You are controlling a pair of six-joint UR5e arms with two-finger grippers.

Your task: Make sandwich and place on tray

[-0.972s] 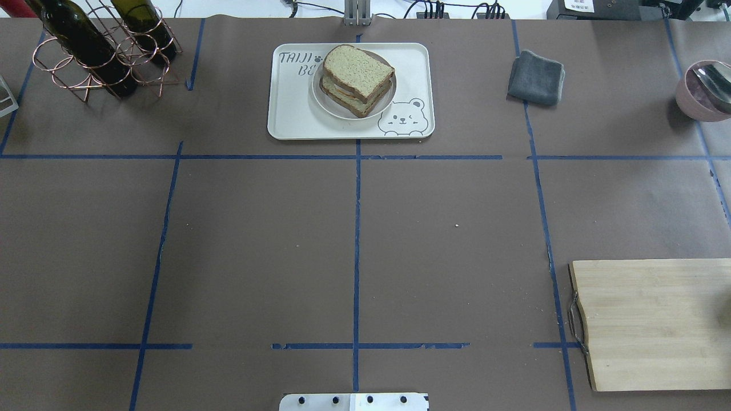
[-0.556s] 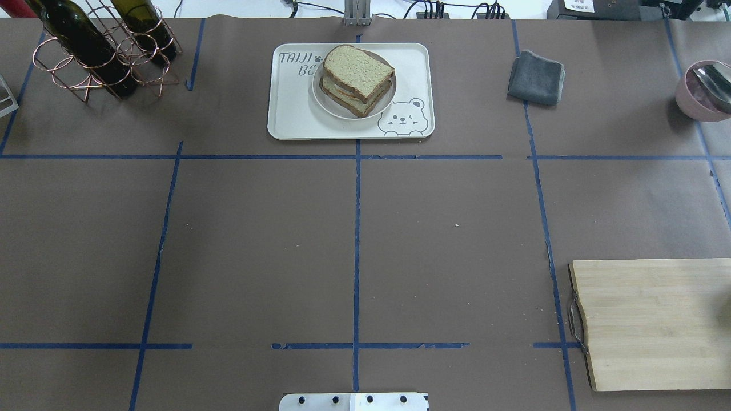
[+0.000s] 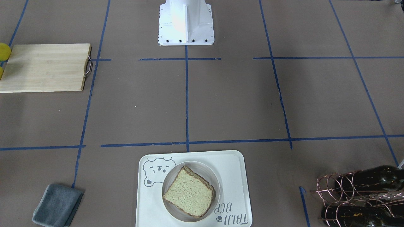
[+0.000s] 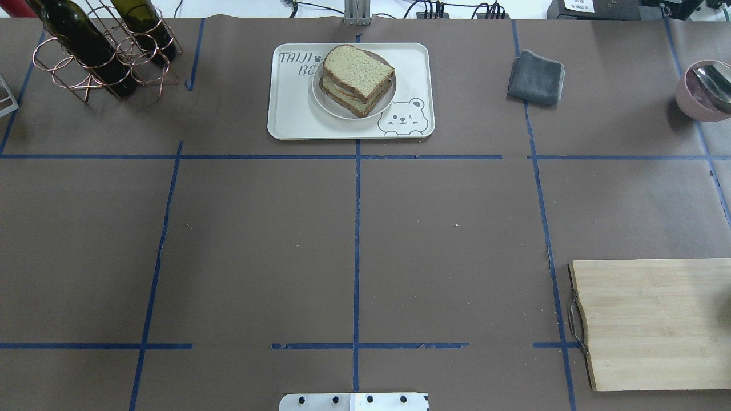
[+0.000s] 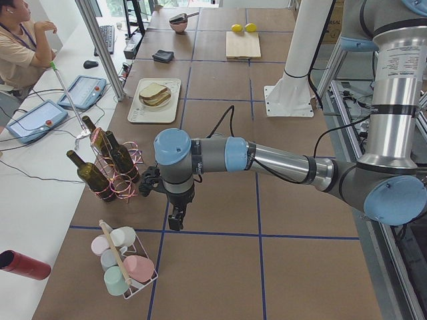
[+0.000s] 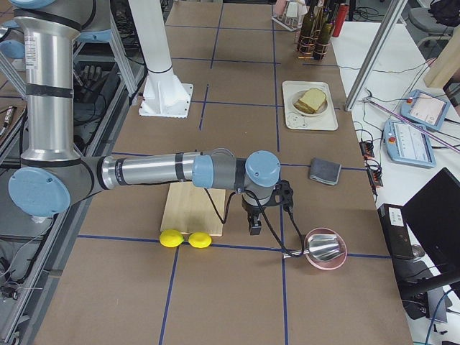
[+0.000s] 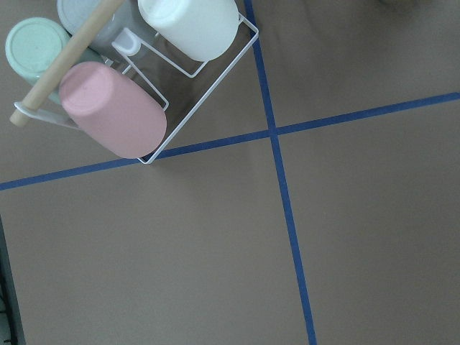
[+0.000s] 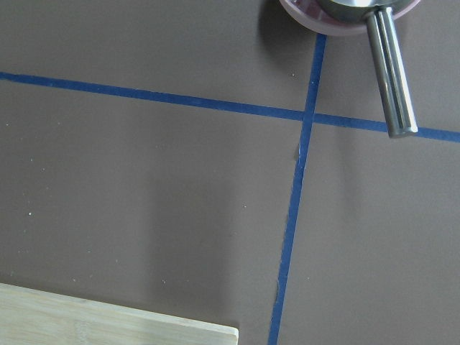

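The sandwich (image 4: 358, 79), two stacked slices of tan wholegrain bread with dark crusts, sits on a small round white plate (image 4: 342, 110) on the cream bear tray (image 4: 291, 114) at the table's far middle. No filling shows between the slices. The sandwich also shows in the front-facing view (image 3: 188, 192). My left gripper (image 5: 175, 221) hangs over bare table near the bottle rack, far from the tray. My right gripper (image 6: 254, 228) hangs between the cutting board and the pink bowl. I cannot tell whether either is open or shut.
A copper rack with wine bottles (image 4: 97, 51) stands at the far left. A grey cloth (image 4: 535, 77) lies right of the tray. A wooden cutting board (image 4: 651, 322), two lemons (image 6: 185, 239), a pink bowl with a ladle (image 4: 705, 88) and a cup rack (image 7: 129, 79) sit at the ends.
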